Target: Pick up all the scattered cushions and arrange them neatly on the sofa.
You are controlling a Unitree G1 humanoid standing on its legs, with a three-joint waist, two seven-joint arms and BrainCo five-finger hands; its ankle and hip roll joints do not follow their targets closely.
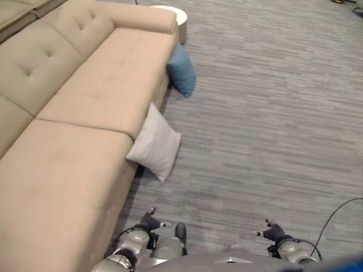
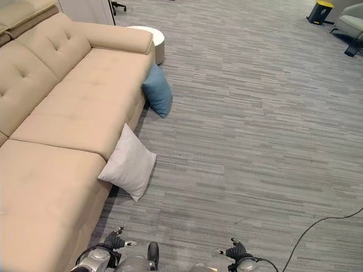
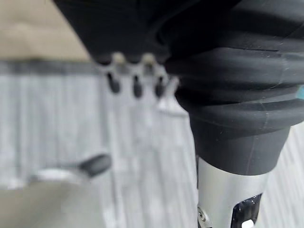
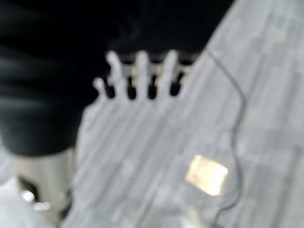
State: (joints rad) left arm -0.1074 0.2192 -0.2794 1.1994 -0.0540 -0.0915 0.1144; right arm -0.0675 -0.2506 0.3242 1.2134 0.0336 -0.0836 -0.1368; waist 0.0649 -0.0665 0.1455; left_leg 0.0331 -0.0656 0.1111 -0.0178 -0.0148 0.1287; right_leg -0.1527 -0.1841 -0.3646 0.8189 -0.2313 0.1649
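Both hands low by the body, left hand point(image 1: 152, 222) and right hand point(image 1: 274, 231), fingers loose, prob. holding nothing. White cushion point(image 1: 154, 141) leans on sofa point(image 1: 85, 102) front edge, on the floor point(image 1: 272, 124); blue cushion point(image 1: 182, 71) likewise near the armrest end. Soft, light, squashy; pinch a corner or top edge.

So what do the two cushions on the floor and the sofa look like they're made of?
The white cushion and blue cushion look like soft matte fabric over a plump filling: dull surfaces, pinched corners. The beige sofa appears upholstered in a smooth, suede-like cloth, with buttoned tufts in its backrest; the exact textile can't be told.
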